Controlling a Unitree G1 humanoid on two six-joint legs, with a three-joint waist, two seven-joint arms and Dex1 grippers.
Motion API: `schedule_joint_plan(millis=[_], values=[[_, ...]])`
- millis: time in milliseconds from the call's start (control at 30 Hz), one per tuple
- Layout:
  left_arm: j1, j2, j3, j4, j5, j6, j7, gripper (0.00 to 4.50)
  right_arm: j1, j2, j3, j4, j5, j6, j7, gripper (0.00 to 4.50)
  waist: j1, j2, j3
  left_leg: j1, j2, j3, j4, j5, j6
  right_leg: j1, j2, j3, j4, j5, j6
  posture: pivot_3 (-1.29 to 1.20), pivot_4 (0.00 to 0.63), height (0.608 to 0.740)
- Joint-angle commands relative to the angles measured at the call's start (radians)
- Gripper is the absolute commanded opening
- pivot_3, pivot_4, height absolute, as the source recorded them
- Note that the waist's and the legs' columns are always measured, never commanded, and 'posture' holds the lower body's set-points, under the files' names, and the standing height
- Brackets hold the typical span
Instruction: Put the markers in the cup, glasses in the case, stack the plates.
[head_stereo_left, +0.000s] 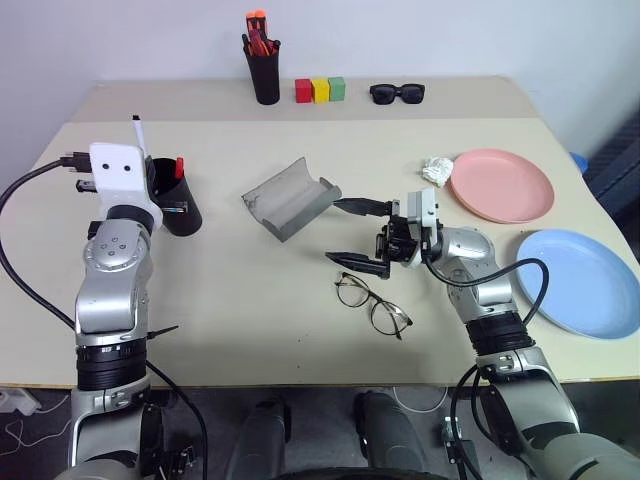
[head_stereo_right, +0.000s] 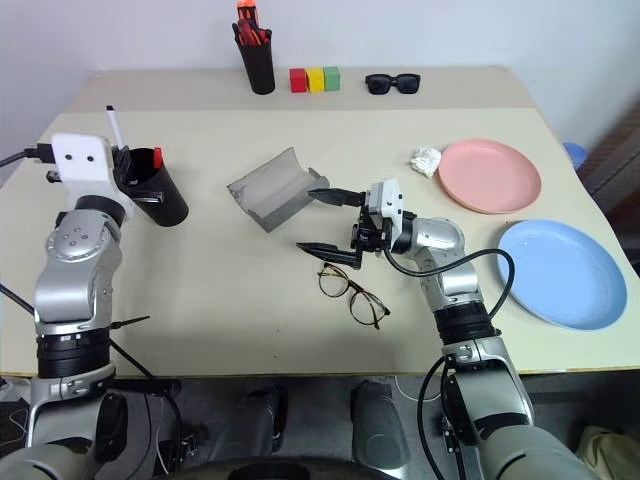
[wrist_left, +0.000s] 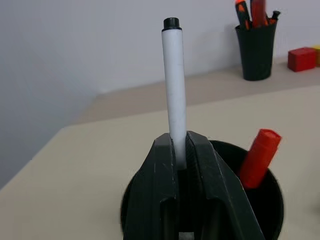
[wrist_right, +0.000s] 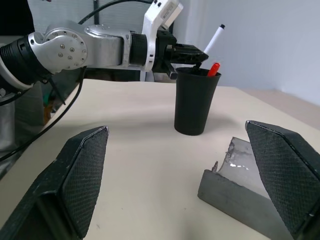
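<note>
1. Beige table against a pale wall, with the grey case lying open near its middle.
2. Left gripper is clamped on the white marker above the black cup; a red-capped marker already stands inside.
3. Right gripper is spread wide, empty, just above the glasses.
4. Pink plate and blue plate lie apart, unstacked.

white marker upright over black cup, red one inside; glasses at 5 o'clock of open grey case; pink plate, blue plate apart.
</note>
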Motion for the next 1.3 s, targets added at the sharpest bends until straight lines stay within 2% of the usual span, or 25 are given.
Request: schedule_joint_plan(millis=[33, 100, 200, 333, 567, 667, 800, 900, 1000, 1033, 1100, 1300], values=[[-0.017, -0.003, 0.001, 0.003, 0.011, -0.043, 0.001, 0.04, 0.0, -0.004, -0.023, -0.036, 0.007, -0.017, -0.009, 4.5, 0.0, 0.0, 0.0, 0.0, 0.0, 0.0, 0.0, 0.0, 0.0, 0.0, 0.0, 0.0, 0.0, 0.0, 0.0, 0.0, 0.15, 0.74], [-0.015, -0.006, -0.002, 0.011, 0.013, -0.049, 0.001, 0.04, 0.006, -0.006, -0.023, -0.043, 0.008, -0.016, -0.014, 4.5, 0.001, 0.0, 0.0, 0.0, 0.0, 0.0, 0.0, 0.0, 0.0, 0.0, 0.0, 0.0, 0.0, 0.0, 0.0, 0.0, 0.15, 0.74], [-0.011, -0.008, -0.004, 0.011, 0.014, -0.049, -0.002, 1.15, 0.016, -0.007, -0.029, -0.052, 0.009, -0.016, -0.029, 4.5, 0.001, 0.0, 0.0, 0.0, 0.0, 0.0, 0.0, 0.0, 0.0, 0.0, 0.0, 0.0, 0.0, 0.0, 0.0, 0.0, 0.15, 0.74], [-0.013, -0.012, 0.0, 0.013, 0.008, -0.052, -0.007, 3.14, 0.02, -0.005, -0.036, -0.055, 0.012, -0.017, -0.044, 4.5, 0.001, 0.0, 0.0, 0.0, 0.0, 0.0, 0.0, 0.0, 0.0, 0.0, 0.0, 0.0, 0.0, 0.0, 0.0, 0.0, 0.15, 0.74], [-0.059, -0.006, 0.013, -0.046, -0.026, -0.09, -0.035, 3.14, 0.02, 0.005, -0.071, -0.059, 0.012, -0.022, -0.12, 4.5, 0.002, 0.0, 0.0, 0.0, 0.0, 0.0, 0.0, 0.0, 0.0, 0.0, 0.0, 0.0, 0.0, 0.0, 0.0, 0.0, 0.15, 0.74], [-0.136, -0.002, 0.007, -0.093, -0.091, -0.025, -0.082, 3.14, 0.04, -0.014, -0.09, -0.087, -0.02, -0.005, -0.202, 4.5, 0.008, 0.0, 0.0, -0.001, 0.0, 0.0, 0.001, 0.0, 0.0, 0.0, 0.0, 0.0, 0.0, 0.0, 0.0, 0.0, 0.15, 0.74], [-0.231, 0.02, -0.03, -0.126, -0.187, 0.154, -0.17, 3.14, 0.101, -0.065, -0.103, -0.165, -0.037, 0.051, -0.263, 4.5, 0.011, 0.0, 0.0, -0.001, 0.0, 0.0, 0.001, 0.0, 0.0, 0.001, 0.0, 0.0, -0.001, 0.0, 0.0, 0.0, 0.15, 0.74], [-0.283, 0.061, -0.088, -0.124, -0.267, 0.304, -0.284, 3.14, 0.157, -0.11, -0.116, -0.235, -0.027, 0.1, -0.289, 4.5, 0.005, 0.0, 0.0, -0.001, 0.0, 0.0, 0.002, 0.0, 0.0, 0.001, 0.0, 0.0, 0.0, 0.0, 0.0, 0.0, 0.15, 0.74], [-0.363, 0.167, -0.284, -0.047, -0.286, 0.488, -0.477, 3.14, 0.25, -0.162, -0.162, -0.329, -0.016, 0.132, -0.321, 4.5, 0.0, -0.001, 0.0, -0.001, 0.0, 0.0, 0.002, 0.0, 0.0, 0.001, 0.0, 0.0, 0.0, 0.0, 0.0, 0.0, 0.15, 0.74], [-0.386, 0.175, -0.33, -0.017, -0.277, 0.504, -0.506, 3.14, 0.277, -0.173, -0.179, -0.357, -0.013, 0.141, -0.338, 4.5, 0.0, 0.0, 0.0, -0.001, 0.0, -0.001, 0.002, 0.0, 0.0, 0.001, 0.0, 0.0, 0.0, -0.001, 0.001, 0.0, 0.15, 0.74], [-0.416, 0.168, -0.369, 0.01, -0.293, 0.521, -0.551, 3.14, 0.304, -0.182, -0.198, -0.387, -0.015, 0.145, -0.366, 4.5, -0.001, 0.0, 0.0, -0.001, -0.001, 0.0, 0.002, 0.0, 0.0, 0.001, 0.0, 0.0, 0.0, -0.001, 0.001, 0.0, 0.15, 0.74], [-0.492, 0.131, -0.543, 0.172, -0.214, 0.615, -0.574, 3.14, 0.349, -0.192, -0.24, -0.44, -0.022, 0.144, -0.427, 4.5, -0.001, 0.0, 0.001, 0.0, 0.0, 0.0, 0.001, 0.0, 0.0, 0.001, 0.0, 0.0, 0.0, -0.001, 0.001, 0.0, 0.15, 0.74]])
